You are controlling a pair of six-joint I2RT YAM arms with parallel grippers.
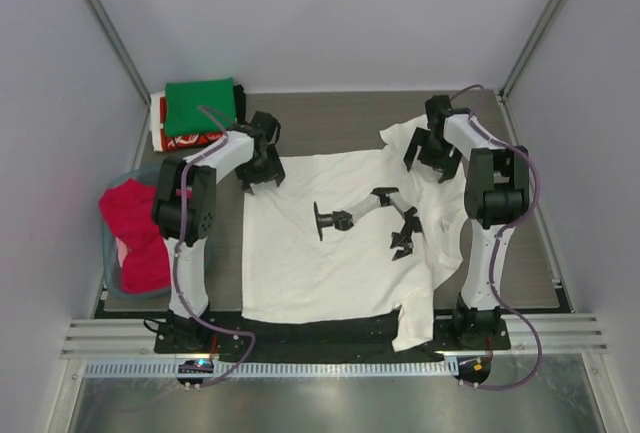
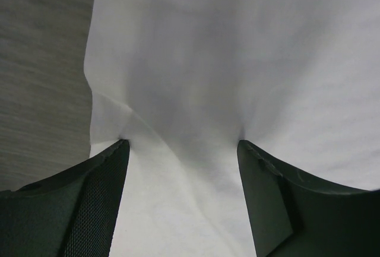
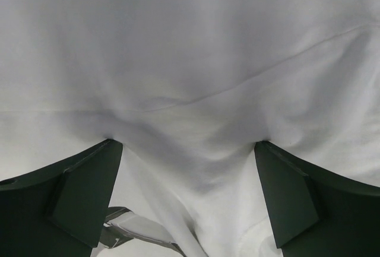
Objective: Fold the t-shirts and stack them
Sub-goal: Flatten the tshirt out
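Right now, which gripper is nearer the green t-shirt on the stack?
Left. The left gripper is on the far-left corner of the white t-shirt, just right of the green t-shirt; the right gripper is well off to the right, at its far-right sleeve.

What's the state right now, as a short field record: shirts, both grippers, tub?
Spread shirt: white cloth t-shirt with black print, spread mid-table, unfolded
Left gripper: open, fingertips on its far left corner
Right gripper: open, fingertips on its far right side
Stack: folded green t-shirt atop red-and-white t-shirt, far left
Tub: grey-blue round tub, left, holds red/pink t-shirt
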